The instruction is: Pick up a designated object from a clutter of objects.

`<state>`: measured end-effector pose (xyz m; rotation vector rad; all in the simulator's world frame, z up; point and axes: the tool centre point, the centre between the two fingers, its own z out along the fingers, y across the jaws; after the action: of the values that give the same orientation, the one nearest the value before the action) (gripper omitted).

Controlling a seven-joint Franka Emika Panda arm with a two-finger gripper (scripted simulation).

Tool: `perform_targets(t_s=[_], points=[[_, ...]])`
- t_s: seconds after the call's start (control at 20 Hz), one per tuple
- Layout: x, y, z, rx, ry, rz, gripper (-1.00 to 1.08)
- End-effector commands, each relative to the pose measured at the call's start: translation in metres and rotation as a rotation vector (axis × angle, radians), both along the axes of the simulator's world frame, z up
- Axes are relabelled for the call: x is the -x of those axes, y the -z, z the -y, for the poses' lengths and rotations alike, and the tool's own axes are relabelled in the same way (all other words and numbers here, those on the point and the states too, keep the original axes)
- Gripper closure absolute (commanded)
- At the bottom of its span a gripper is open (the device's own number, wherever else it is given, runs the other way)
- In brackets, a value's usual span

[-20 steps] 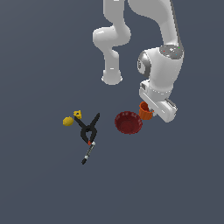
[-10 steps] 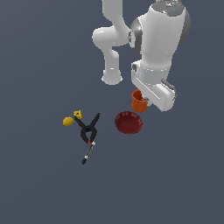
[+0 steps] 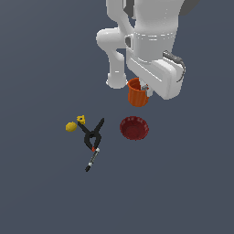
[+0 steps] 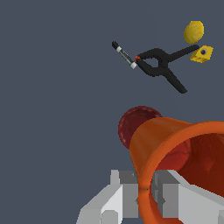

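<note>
The orange cup (image 3: 136, 93) hangs in the air above the floor, tilted, with my gripper (image 3: 146, 90) shut on its rim. In the wrist view the orange cup (image 4: 175, 153) fills the near field, its wall pinched between my grey fingers (image 4: 124, 192). Below it on the floor lies the dark-red ribbed bowl (image 3: 134, 128), also seen behind the cup as the dark-red bowl (image 4: 135, 124). The rest of the clutter lies toward the exterior view's left: black spring clamp (image 3: 93, 134), yellow lemon (image 3: 71, 126), small yellow piece (image 3: 81, 119), thin black marker (image 3: 91, 160).
The arm's white base (image 3: 116, 68) stands behind the cup. In the wrist view the clamp (image 4: 159, 65), marker (image 4: 124, 54), lemon (image 4: 193, 31) and yellow piece (image 4: 202, 53) lie beyond the bowl on the plain dark-grey floor.
The gripper has risen with the orange cup, lifting it off the floor beside the bowl and toward the camera. The clutter on the floor has not moved.
</note>
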<state>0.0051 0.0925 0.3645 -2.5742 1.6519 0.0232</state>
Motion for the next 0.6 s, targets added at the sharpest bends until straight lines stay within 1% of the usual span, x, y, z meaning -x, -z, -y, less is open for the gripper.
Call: perform_targets(t_s=[0.0,0.25,0.55], points=[[-0.005,-0.019,0.009,0.0,-0.002,0.0,1.08],[-0.014,-0.045,0.022,-0.001,-0.003,0.0,1.08],[-0.019,-0.062,0.03,-0.002,-0.004,0.001,1.08]])
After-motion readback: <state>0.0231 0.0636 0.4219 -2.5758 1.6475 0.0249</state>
